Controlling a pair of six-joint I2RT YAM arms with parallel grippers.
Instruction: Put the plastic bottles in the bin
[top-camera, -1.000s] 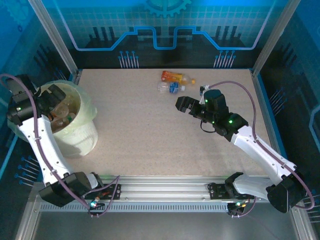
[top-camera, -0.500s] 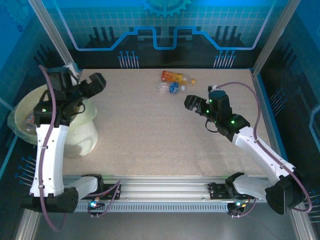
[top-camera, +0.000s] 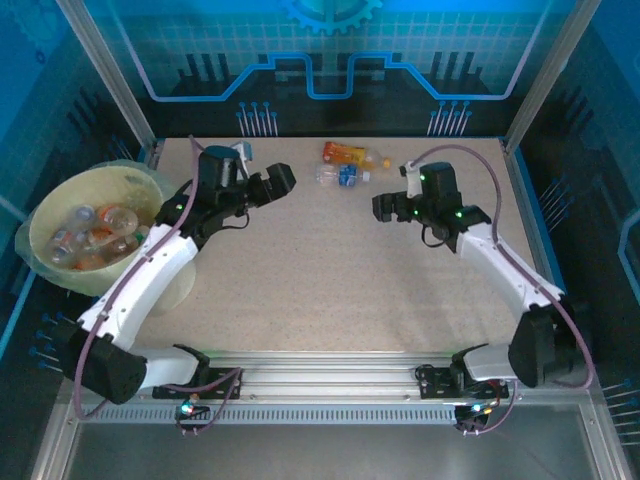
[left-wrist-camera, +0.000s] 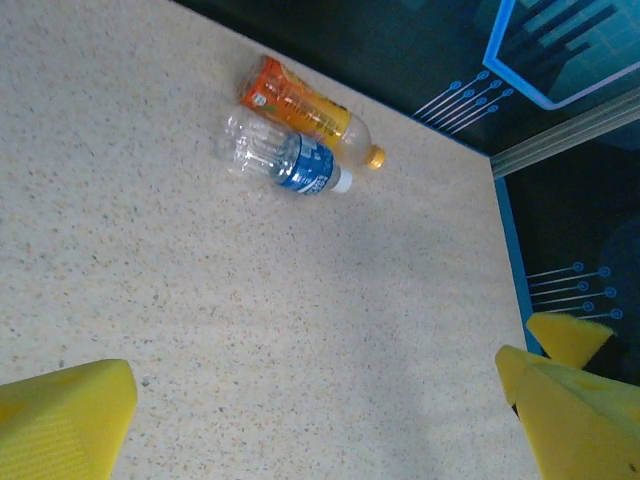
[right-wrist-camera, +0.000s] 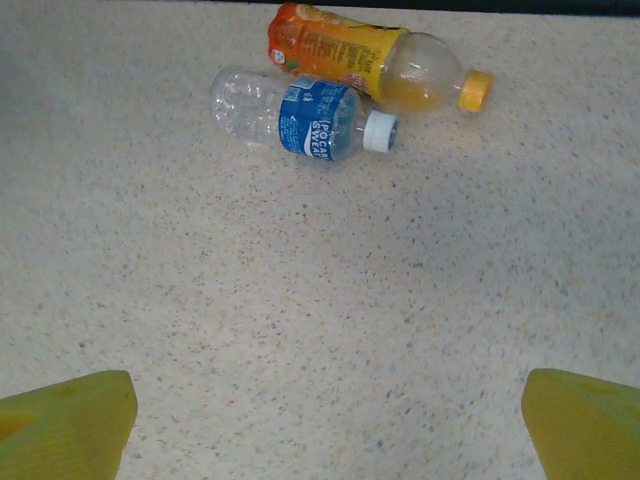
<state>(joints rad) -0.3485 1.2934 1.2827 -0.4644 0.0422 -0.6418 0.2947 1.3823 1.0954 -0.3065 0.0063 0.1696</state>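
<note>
Two plastic bottles lie side by side at the far middle of the table. One has an orange label (top-camera: 345, 154) (left-wrist-camera: 300, 108) (right-wrist-camera: 370, 60). The other is clear with a blue label (top-camera: 338, 176) (left-wrist-camera: 285, 160) (right-wrist-camera: 300, 118). The bin (top-camera: 95, 173), pale yellow and bag-lined, stands at the left with several bottles (top-camera: 95, 235) inside. My left gripper (top-camera: 282, 180) (left-wrist-camera: 315, 420) hangs open left of the two bottles, holding nothing. My right gripper (top-camera: 381, 208) (right-wrist-camera: 325, 420) is open and empty, just right of and nearer than them. Yellow pads (right-wrist-camera: 65, 420) frame bare tabletop.
The speckled tabletop (top-camera: 320, 280) stretches between both arms. Glass walls and aluminium posts (top-camera: 530, 90) close the back and sides. The left arm (top-camera: 150, 270) crosses in front of the bin.
My left arm swung from over the bin out to the right, over the table, towards the two bottles. My right gripper drew slightly right and back. Both stayed open.
</note>
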